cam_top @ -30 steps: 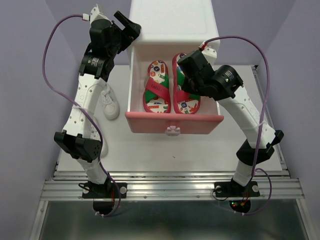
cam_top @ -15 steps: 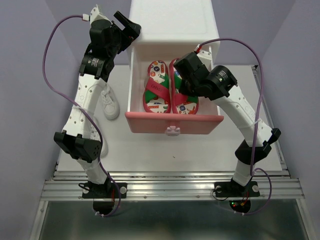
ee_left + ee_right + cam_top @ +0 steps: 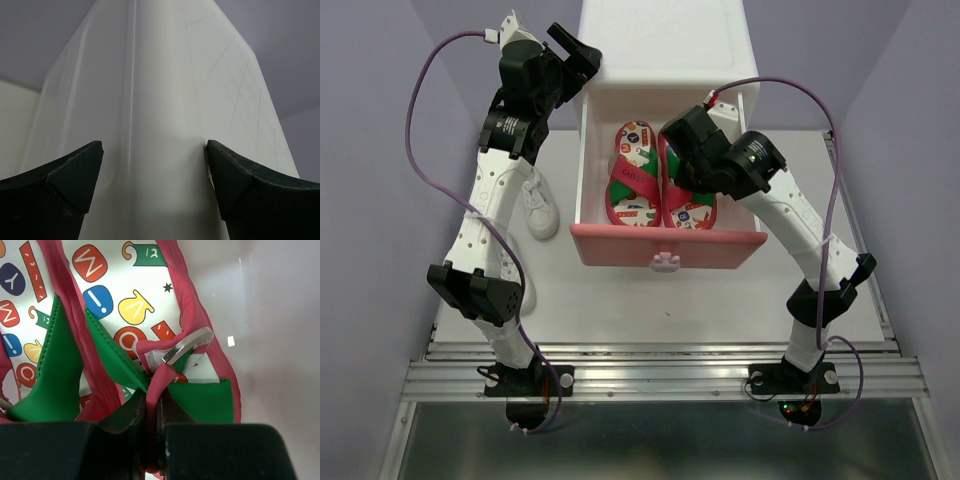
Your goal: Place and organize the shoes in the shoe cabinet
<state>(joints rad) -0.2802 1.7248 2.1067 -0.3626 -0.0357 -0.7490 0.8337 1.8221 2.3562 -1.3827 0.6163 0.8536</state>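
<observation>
The white shoe cabinet point(image 3: 665, 45) stands at the back with its darker pink drawer point(image 3: 665, 246) pulled out. Two red flip-flops lie side by side in the drawer: the left one point(image 3: 632, 180) and the right one point(image 3: 688, 205). My right gripper point(image 3: 680, 165) is shut on the right flip-flop's red-green strap point(image 3: 152, 385) inside the drawer. My left gripper point(image 3: 582, 55) is open, its jaws straddling the cabinet's upper left corner point(image 3: 155, 125). A white sneaker point(image 3: 540, 208) lies left of the drawer, partly hidden by the left arm.
The drawer's bunny knob point(image 3: 665, 262) faces the arms. Purple walls close in on the left, right and back of the white tabletop point(image 3: 660, 310).
My right gripper has slid the right flip-flop leftwards in the drawer, up against the left one. The left arm has not moved.
</observation>
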